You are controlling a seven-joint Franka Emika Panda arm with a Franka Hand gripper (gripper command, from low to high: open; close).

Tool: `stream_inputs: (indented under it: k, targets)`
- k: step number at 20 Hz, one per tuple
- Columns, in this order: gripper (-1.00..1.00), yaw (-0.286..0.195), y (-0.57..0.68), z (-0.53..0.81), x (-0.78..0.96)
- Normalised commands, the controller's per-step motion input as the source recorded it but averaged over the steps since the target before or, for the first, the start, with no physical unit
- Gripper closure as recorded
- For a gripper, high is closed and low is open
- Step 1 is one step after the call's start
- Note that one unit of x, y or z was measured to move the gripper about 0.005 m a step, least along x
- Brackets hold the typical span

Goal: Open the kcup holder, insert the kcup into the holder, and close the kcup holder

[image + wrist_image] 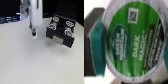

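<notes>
kcup (126, 40) in tool, green lid facing wrist camera

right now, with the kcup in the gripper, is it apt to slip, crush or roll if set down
The kcup looks small and likely light, so slipping seems unlikely. Its green foil lid suggests a thin top that could dent if pressed. The round shape seen in the wrist view means it would probably roll if laid sideways on the table.

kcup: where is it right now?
In the gripper, above the white table, on the exterior view's left of the kcup holder and clear of it. The wrist view shows the kcup and its green lid close up.
</notes>
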Motion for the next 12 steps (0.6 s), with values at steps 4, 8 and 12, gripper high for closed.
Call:
stream_inputs:
  k: [4,8,12]
  targets:
    - [1.0,0.0,0.8,0.71,0.28]
    - [1.0,0.0,0.8,0.64,0.28]
    - [1.0,0.0,0.78,0.48,0.32]
